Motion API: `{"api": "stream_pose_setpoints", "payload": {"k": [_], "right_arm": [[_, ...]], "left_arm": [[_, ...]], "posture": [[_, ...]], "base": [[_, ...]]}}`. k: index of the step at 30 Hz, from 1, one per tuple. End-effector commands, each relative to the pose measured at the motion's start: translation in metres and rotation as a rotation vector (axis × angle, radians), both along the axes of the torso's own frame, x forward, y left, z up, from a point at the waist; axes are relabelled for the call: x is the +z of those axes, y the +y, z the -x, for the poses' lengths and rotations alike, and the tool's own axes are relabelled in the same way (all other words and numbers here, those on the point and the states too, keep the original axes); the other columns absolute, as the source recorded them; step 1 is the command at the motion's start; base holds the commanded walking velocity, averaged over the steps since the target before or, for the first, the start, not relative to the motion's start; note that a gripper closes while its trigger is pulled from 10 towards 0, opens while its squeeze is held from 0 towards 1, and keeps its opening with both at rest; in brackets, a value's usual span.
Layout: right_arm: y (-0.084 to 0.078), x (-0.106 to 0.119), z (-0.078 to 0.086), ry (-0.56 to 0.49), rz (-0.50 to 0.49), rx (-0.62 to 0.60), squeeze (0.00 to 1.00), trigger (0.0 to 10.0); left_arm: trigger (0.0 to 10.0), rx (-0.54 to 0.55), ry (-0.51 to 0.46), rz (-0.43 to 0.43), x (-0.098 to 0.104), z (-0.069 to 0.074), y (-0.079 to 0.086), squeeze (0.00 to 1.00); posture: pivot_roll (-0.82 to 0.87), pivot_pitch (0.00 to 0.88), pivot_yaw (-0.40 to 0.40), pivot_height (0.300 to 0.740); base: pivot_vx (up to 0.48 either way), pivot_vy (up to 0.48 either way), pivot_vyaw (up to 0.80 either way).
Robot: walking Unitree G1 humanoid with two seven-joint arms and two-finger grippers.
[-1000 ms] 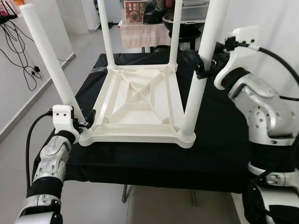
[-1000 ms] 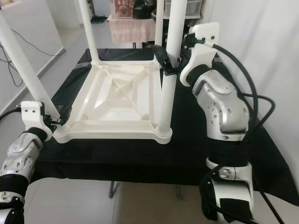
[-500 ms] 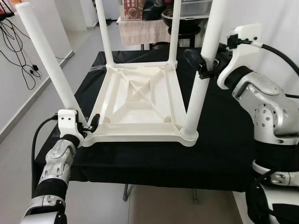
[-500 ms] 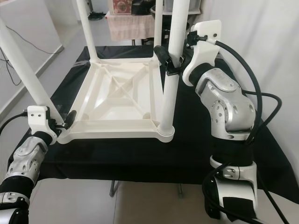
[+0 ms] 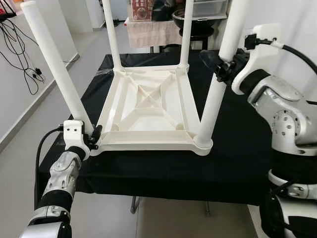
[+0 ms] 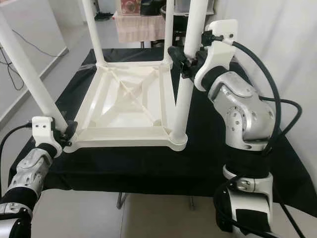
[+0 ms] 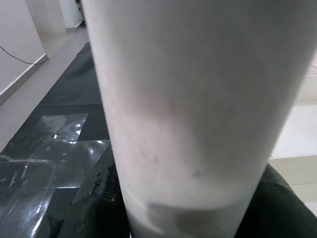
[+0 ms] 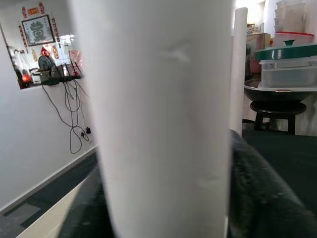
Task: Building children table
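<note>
An upturned white plastic children's table point(image 5: 148, 111) lies on the black-draped desk point(image 5: 237, 148), its round legs pointing up. The left pincer point(image 5: 94, 137) is clamped on the base of the near-left leg point(image 5: 57, 69). The right pincer point(image 5: 218, 69) is clamped mid-way on the near-right leg point(image 5: 213, 104).

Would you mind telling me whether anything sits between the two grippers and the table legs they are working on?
Nothing visible does. The left gripper is closed around the near-left leg at its base, and the right gripper grips the near-right leg midway up.
</note>
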State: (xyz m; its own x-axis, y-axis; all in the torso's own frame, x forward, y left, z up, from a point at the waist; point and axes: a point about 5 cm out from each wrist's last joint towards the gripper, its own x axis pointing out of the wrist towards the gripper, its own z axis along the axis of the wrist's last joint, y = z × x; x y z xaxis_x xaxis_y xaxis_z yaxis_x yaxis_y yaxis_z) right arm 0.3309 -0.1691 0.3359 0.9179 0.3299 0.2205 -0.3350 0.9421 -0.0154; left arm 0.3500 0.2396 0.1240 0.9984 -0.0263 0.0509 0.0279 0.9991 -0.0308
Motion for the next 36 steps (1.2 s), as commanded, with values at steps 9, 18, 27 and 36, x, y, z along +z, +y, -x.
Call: {"api": "stream_pose_setpoints", "payload": {"k": [9, 18, 27, 36], "right_arm": [[-0.008, -0.01, 0.001, 0.047, -0.039, -0.071, 0.0, 0.0], [-0.022, -0.054, -0.014, 0.208, -0.141, -0.256, 0.0, 0.0], [-0.014, -0.124, -0.037, 0.478, -0.422, -0.377, 0.0, 0.0], [0.026, -0.191, -0.053, 0.748, -0.671, -0.427, 0.0, 0.0]], "left_arm": [[0.0, 0.051, -0.046, -0.023, 0.01, 0.002, 0.02, 0.0], [0.0, 0.086, -0.292, -0.088, 0.088, 0.0, 0.047, 0.0], [0.0, -0.085, -0.707, -0.276, 0.264, 0.018, 0.035, 0.0], [1.7, -0.375, -0.956, -0.347, 0.38, 0.038, -0.032, 0.0]], "posture": [[-0.19, 0.075, 0.033, 0.74], [-0.14, 0.054, 0.03, 0.74], [-0.04, 0.012, 0.047, 0.74], [0.03, 0.0, 0.108, 0.74]], "base": [[0.0, 0.0, 0.0], [0.0, 0.0, 0.0], [0.0, 0.0, 0.0], [0.0, 0.0, 0.0]]}}
